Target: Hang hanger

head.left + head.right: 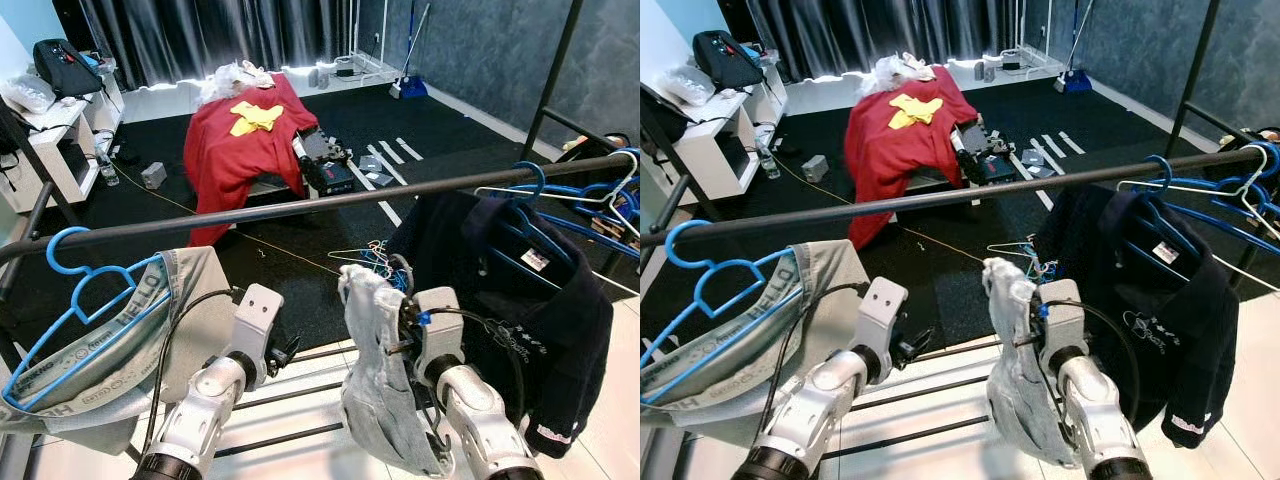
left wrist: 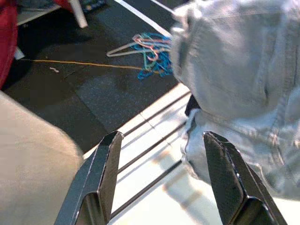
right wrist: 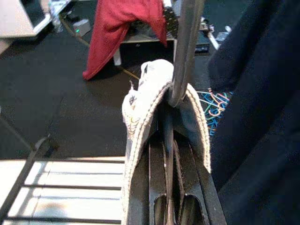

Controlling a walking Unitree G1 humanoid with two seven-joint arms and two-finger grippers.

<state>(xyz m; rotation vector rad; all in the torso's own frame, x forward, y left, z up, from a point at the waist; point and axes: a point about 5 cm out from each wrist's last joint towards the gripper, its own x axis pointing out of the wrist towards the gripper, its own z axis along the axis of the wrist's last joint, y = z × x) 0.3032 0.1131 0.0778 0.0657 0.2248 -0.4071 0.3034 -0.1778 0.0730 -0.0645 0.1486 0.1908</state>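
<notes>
A black rail (image 1: 300, 207) crosses in front of me. My right gripper (image 3: 168, 136) is just below it, shut on a hanger draped in a pale denim garment (image 1: 375, 400). A grey rod (image 3: 185, 51) rises from the garment's top fold. My left gripper (image 2: 161, 136) is open and empty, level with the denim garment and to its left (image 1: 285, 352). At the rail's left end hangs a blue hanger (image 1: 75, 290) carrying a grey garment (image 1: 130, 330). A navy polo shirt (image 1: 520, 300) hangs on a blue hanger at the right.
Several bare blue and white hangers (image 1: 600, 200) hang at the rail's right end. A pile of hangers (image 1: 375, 258) lies on the black floor beyond. Low rack bars (image 1: 300, 390) run under my arms. A red-draped table (image 1: 250, 140) and a white desk (image 1: 50, 140) stand farther back.
</notes>
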